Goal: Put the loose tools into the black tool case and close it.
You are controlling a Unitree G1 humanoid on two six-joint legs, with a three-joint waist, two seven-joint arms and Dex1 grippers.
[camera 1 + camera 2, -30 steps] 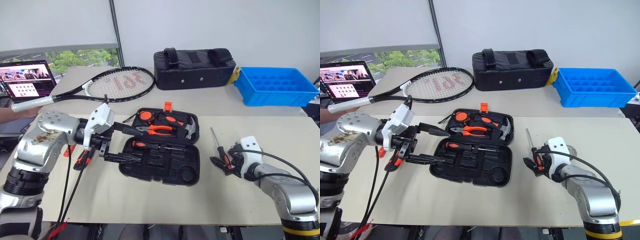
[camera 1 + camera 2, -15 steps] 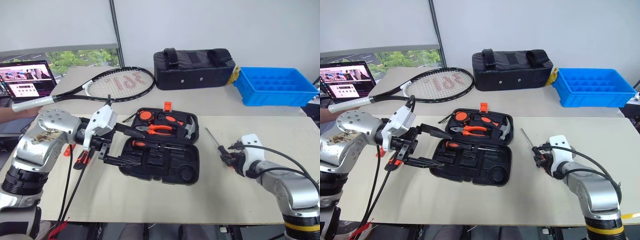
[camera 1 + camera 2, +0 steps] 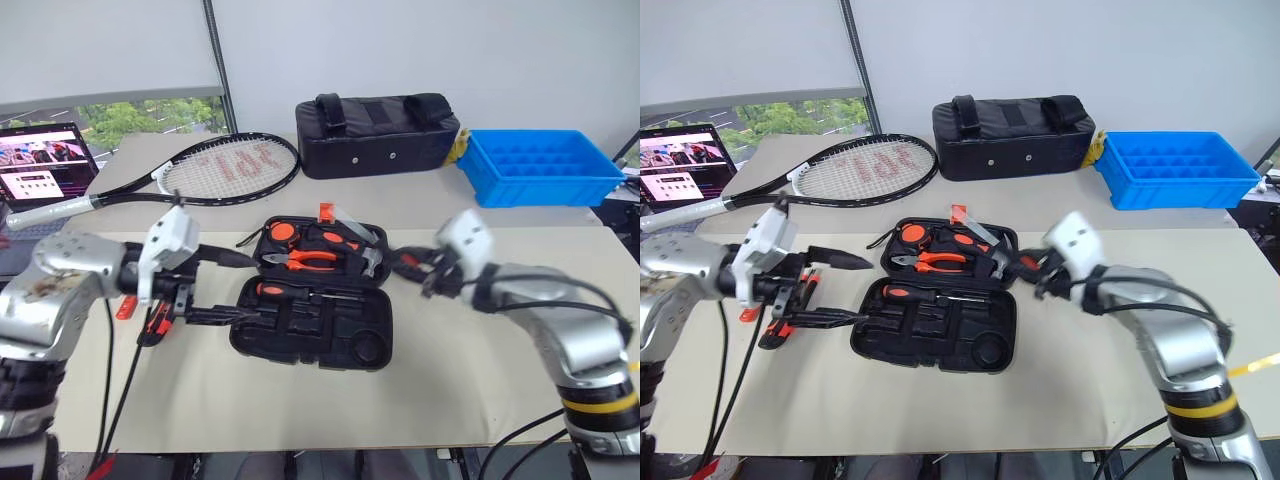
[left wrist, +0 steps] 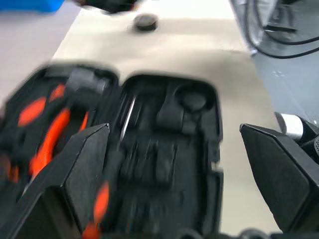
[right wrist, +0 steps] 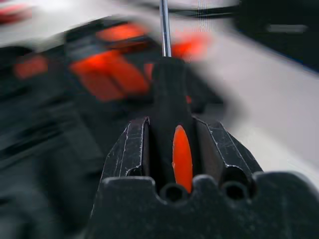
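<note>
Lying open on the beige table [image 3: 300, 400] is the black tool case [image 3: 315, 330], pliers and other tools seated in its recesses. The right gripper [image 5: 172, 144] hangs over the case's right edge, fingers clenched around an orange-and-black-handled screwdriver [image 5: 169, 99]. The left gripper [image 3: 225, 285] hovers at the case's left side, fingers spread wide, grasping nothing. A small grey tape roll [image 4: 145, 22] rests beyond the case.
</note>
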